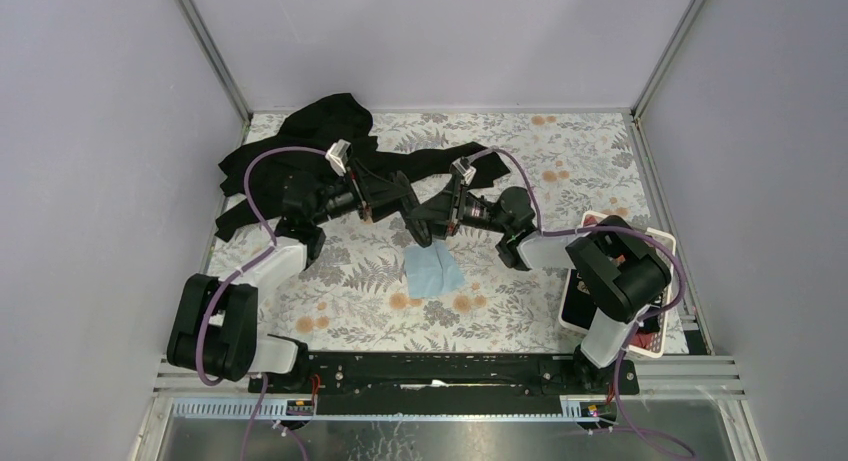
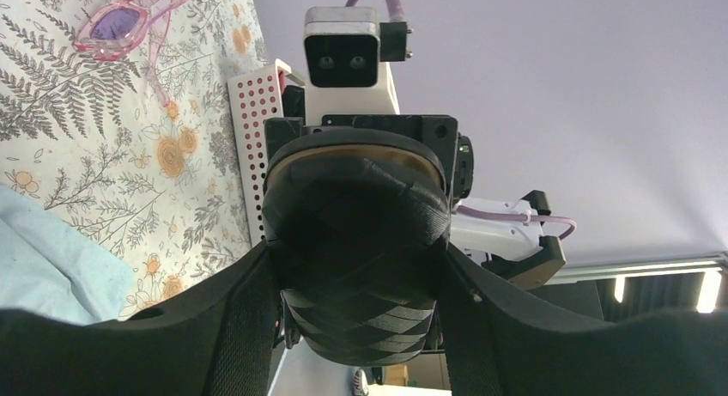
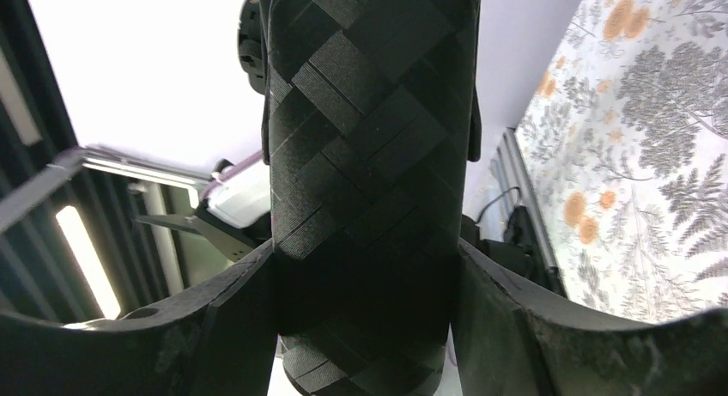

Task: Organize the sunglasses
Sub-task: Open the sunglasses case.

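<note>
Floral-print counter: thin pink-lensed sunglasses (image 2: pixel 120 22) lie loose toward the right edge, not yet cased. My left fingers (image 2: pixel 232 327) and right fingers (image 3: pixel 223 327) both clamp the black woven oval hard case (image 2: pixel 356 224). Casing left to do.

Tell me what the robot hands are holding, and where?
Both the left gripper and right gripper pinch the black woven case across its long sides.

You have nothing to read here: no text, label, brand or number shows, even on the black case (image 2: pixel 356 250).
</note>
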You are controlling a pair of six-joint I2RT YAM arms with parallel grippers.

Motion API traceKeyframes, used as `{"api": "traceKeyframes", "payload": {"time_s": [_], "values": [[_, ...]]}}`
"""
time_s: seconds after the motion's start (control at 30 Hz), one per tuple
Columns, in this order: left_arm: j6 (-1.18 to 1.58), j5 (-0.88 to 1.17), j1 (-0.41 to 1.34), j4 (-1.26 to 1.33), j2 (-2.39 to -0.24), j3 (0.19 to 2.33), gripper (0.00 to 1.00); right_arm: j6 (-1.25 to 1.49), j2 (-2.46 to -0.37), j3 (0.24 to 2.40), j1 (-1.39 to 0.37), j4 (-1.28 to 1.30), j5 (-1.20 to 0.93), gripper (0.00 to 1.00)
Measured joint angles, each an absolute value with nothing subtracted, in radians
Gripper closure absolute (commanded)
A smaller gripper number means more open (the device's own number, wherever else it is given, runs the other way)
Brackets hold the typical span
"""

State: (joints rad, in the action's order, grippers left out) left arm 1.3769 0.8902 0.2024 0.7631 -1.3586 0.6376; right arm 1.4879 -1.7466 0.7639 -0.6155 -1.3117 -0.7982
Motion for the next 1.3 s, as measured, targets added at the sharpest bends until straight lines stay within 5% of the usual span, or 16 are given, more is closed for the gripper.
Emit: {"api": "traceKeyframes", "payload": {"time_s": [0.27, 0.87, 1.3], "values": [[1.347, 0.906, 0.204, 0.74, -1.39, 0.638, 1.0, 1.695, -1.829, 0.653, -0.608, -1.549, -0.662, 0.76], [1.386, 0.981, 0.162, 0.939, -1.482, 0.639, 1.0, 1.988, -1.858, 0.599, -0.606, -1.589, -0.441, 0.75], [1.34, 1.016, 0.161, 1.036, -1.491, 0.614, 1.0, 2.04, -1.886, 0.599, -0.593, -1.579, -0.373, 0.64]]}}
